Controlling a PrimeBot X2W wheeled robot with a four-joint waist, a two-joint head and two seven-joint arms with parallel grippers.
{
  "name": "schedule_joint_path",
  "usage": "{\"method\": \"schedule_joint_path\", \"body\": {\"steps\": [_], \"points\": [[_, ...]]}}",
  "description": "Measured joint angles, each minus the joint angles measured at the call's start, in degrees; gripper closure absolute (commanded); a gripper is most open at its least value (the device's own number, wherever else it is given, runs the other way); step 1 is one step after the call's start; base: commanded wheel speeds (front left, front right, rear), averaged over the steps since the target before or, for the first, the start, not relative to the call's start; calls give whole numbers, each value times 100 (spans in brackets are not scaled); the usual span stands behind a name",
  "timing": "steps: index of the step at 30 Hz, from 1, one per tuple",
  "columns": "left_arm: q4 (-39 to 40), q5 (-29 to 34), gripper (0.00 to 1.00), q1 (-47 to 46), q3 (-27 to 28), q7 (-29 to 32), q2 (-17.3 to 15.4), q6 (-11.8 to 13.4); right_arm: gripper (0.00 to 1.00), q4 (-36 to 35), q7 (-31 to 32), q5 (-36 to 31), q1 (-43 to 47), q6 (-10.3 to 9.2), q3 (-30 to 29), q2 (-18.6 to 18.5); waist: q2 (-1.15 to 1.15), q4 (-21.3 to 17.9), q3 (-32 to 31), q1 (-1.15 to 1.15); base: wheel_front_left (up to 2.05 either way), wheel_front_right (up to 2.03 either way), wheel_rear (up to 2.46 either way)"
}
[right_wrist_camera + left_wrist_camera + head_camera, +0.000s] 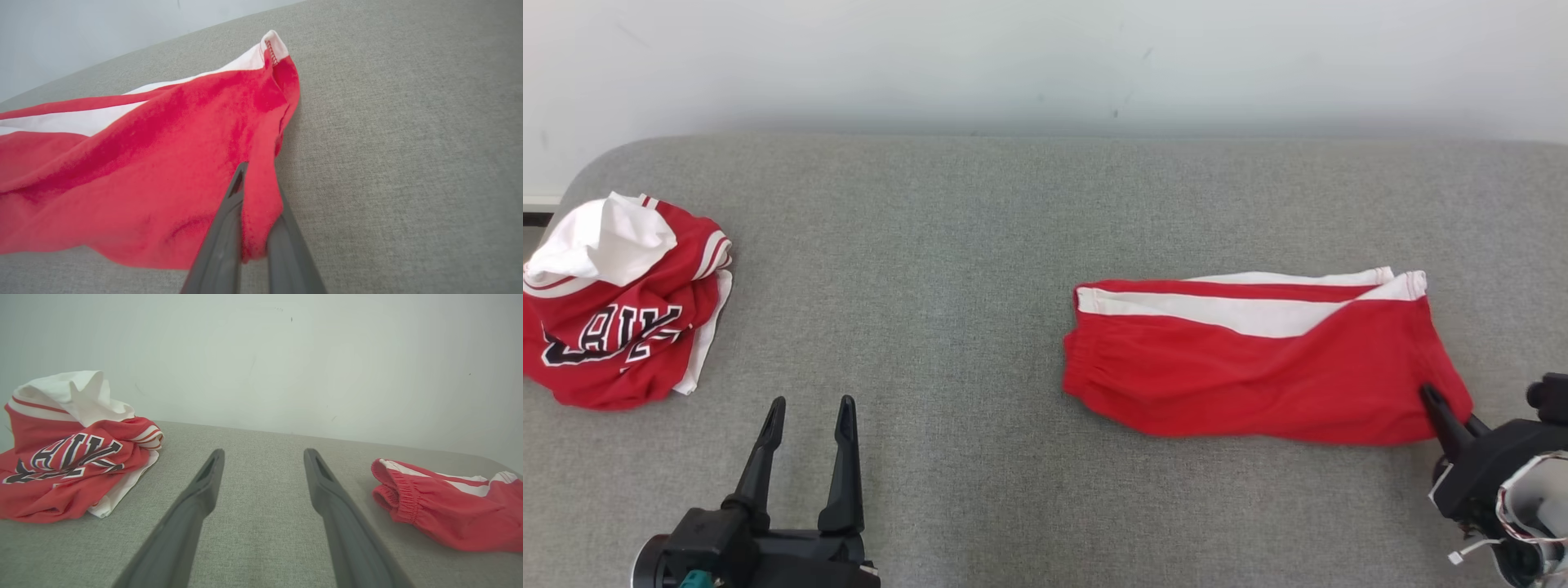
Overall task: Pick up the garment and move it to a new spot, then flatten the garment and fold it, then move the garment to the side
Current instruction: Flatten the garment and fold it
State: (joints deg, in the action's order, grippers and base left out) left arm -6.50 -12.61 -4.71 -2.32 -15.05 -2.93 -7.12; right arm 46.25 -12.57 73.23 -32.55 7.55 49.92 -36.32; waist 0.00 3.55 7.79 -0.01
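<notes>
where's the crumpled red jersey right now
In the head view the crumpled red and white jersey with black lettering lies at the far left of the grey fabric surface, by its rounded corner, left of the open left gripper.

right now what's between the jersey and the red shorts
Bare grey cushion separates jersey and shorts in the head view; the left gripper sits at the gap's near edge.

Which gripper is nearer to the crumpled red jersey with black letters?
Left. The left gripper stands open just right of the crumpled jersey, apart from it. The right gripper is far across the grey surface, jaws shut on a corner of the red shorts.
</notes>
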Motion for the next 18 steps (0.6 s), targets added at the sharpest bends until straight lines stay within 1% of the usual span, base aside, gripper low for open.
{"method": "schedule_joint_path", "body": {"steps": [4, 8, 13, 15, 18], "points": [[4, 0, 0, 12, -25, 0, 1, -2, 100, 24, 16, 82, 104, 0, -42, -105, 0, 1, -44, 0, 0, 0, 0], [11, -2, 0, 23, -40, 0, 1, -3, 100, 44, -25, 45, 70, 0, -71, -102, 0, 13, -59, 1, 0, 0, 0], [-3, -7, 0, 124, 9, 0, 1, -13, 100, -132, -110, -296, -144, 0, 51, -7, 0, -9, -136, 0, 0, 0, 0], [-4, -7, 0, 127, 30, 0, 1, -27, 100, -301, -143, -519, -197, 0, 129, 44, 0, -19, -181, 1, 0, 0, 0], [-4, -5, 0, 172, 74, 0, 1, -27, 100, -601, -168, -680, -284, 0, 164, 158, 0, -45, -247, 0, 0, 0, 0]]}}
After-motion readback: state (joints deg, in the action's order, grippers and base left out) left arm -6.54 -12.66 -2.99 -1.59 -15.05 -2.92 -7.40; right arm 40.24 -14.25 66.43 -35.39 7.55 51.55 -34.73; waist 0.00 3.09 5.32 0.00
